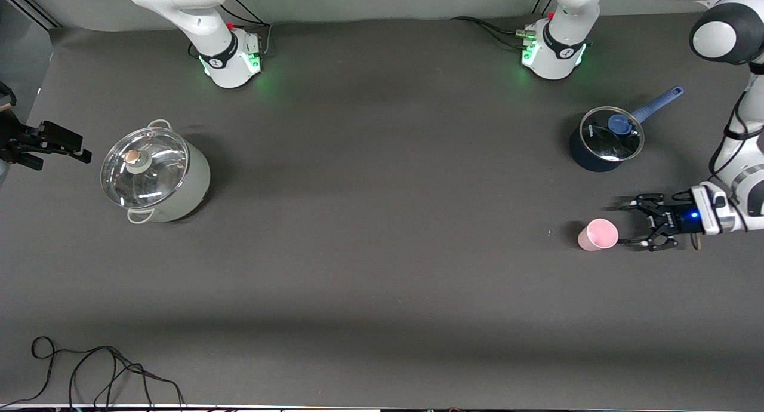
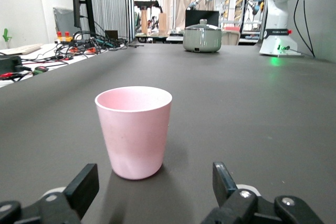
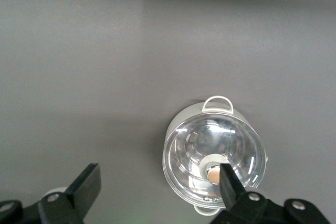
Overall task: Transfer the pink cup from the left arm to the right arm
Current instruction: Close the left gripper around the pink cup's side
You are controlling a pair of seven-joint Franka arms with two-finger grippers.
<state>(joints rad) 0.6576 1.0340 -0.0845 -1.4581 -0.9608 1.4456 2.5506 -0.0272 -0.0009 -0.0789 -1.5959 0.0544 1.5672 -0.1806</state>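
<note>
Pink cup [image 1: 597, 234]: upright on the table toward the left arm's end, mouth open; the inside looks bare, though its bottom is out of sight. Nearer the front camera than the blue saucepan.
Left gripper [image 1: 628, 224]: low at table level just beside the cup, fingers spread wide and pointed at it, apart from its wall. In the left wrist view the cup [image 2: 134, 131] stands just ahead of the two fingertips [image 2: 85, 184], roughly between their lines.
Right gripper [image 1: 74, 151]: up in the air at the right arm's end of the table, beside the grey pot, fingers spread, holding nothing. That arm waits.
Grey pot [image 1: 156, 178]: glass lid on, knob centred; contents not readable through the glare.
Blue saucepan [image 1: 606, 138]: glass lid on, long handle angled toward the table's edge.
Open room: a wide bare stretch of dark table [image 1: 382, 221] between the grey pot and the cup.
Cable [image 1: 101, 370]: loose black loops by the table edge nearest the front camera.
</note>
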